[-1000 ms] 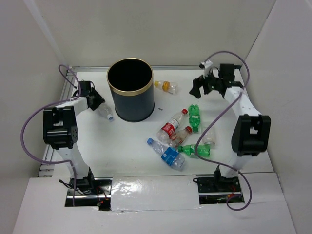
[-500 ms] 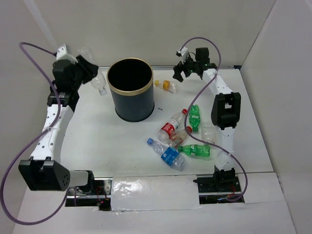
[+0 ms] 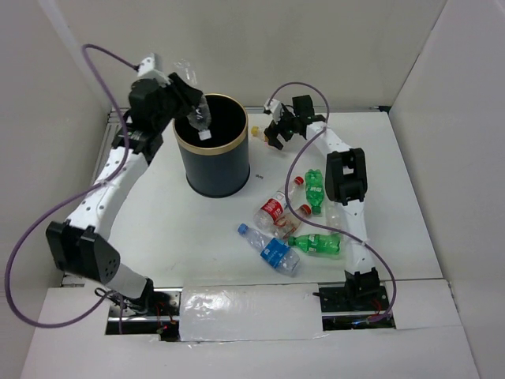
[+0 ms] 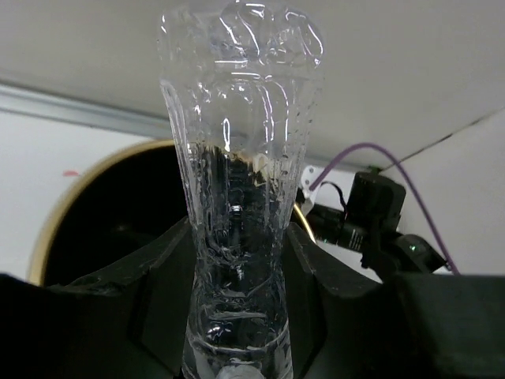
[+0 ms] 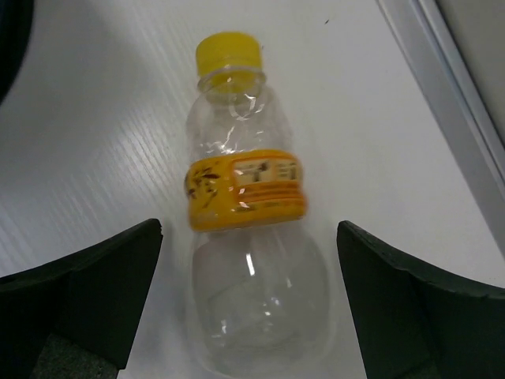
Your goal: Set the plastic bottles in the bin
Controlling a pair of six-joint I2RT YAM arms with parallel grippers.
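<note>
My left gripper (image 3: 183,101) is shut on a clear plastic bottle (image 3: 195,110) and holds it tilted over the far-left rim of the dark bin (image 3: 211,175). In the left wrist view the bottle (image 4: 237,197) stands between my fingers with the bin's black opening (image 4: 118,213) behind it. My right gripper (image 3: 272,133) is open, low over the yellow-capped bottle (image 5: 246,237), which lies on the table between the fingers (image 5: 102,276), untouched. Several more bottles lie in a heap: a red-labelled one (image 3: 276,208), a blue-labelled one (image 3: 271,250) and green ones (image 3: 315,189), (image 3: 316,243).
White walls close in the table (image 3: 189,229) on three sides. A metal rail (image 5: 465,118) runs along the back edge near the yellow-capped bottle. Purple cables loop from both arms.
My left arm has swung right with the clear bottle, from left of the bin to over its rim. My right gripper has moved left and down over the yellow-capped bottle.
</note>
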